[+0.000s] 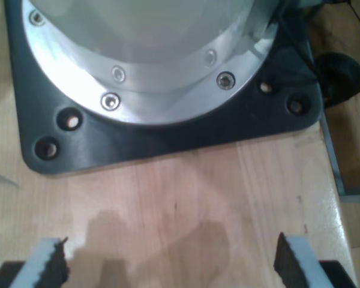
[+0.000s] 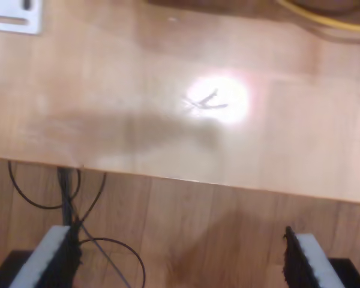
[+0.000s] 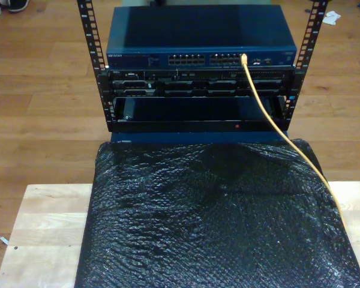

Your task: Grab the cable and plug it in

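The yellow-orange cable (image 3: pixel 270 117) runs from a port on the front of the blue switch (image 3: pixel 198 36), down over the black sheet (image 3: pixel 216 222), towards the exterior view's right edge. Its end sits at that port. A short stretch of the cable (image 2: pixel 324 21) also lies at the far side of the wooden tabletop (image 2: pixel 168 108) in the second wrist view. My second gripper (image 2: pixel 180 261) is open, with nothing between its fingers, above the table's edge and the floor. My first gripper (image 1: pixel 173 264) is open and empty over bare wood, facing an arm's base.
A black base plate (image 1: pixel 168 135) with a bolted aluminium flange (image 1: pixel 150 90) stands on the wood ahead of my first gripper. Thin black wires (image 2: pixel 78 228) hang below the table edge. A white bracket (image 2: pixel 12 18) lies on the tabletop. The switch sits in a black rack (image 3: pixel 198 102).
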Robot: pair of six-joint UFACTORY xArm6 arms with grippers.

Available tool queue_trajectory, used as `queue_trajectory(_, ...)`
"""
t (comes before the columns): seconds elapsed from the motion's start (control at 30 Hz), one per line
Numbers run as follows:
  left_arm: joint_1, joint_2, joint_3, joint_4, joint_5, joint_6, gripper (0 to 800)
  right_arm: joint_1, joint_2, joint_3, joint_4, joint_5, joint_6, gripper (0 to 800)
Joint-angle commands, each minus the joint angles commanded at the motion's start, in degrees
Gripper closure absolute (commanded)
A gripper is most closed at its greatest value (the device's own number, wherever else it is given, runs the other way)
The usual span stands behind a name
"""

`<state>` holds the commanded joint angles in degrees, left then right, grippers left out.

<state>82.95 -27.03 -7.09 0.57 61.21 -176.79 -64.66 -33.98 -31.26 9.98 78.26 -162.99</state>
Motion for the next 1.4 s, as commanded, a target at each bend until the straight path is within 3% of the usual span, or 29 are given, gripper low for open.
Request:
queue_trajectory(0.2,0.0,0.0,0.0,0.0,0.0,-0.09,0,-9.32,-2.2,4.57,-0.35,0.0,-9.76,2)
queue_trajectory(0.33,0.0,0.0,0.0,0.0,0.0,0.0,0,-12.84,-3.69,8.0,-4.75,-0.26,-13.45,2)
queue_trajectory(0.9,0.0,0.0,0.0,0.0,0.0,0.0,0,-17.85,-6.15,21.71,-6.42,-11.52,-17.67,2)
queue_trajectory(1.4,0.0,0.0,0.0,0.0,0.09,0.0,0,-17.93,-4.04,29.1,-6.42,-24.26,-19.16,2)
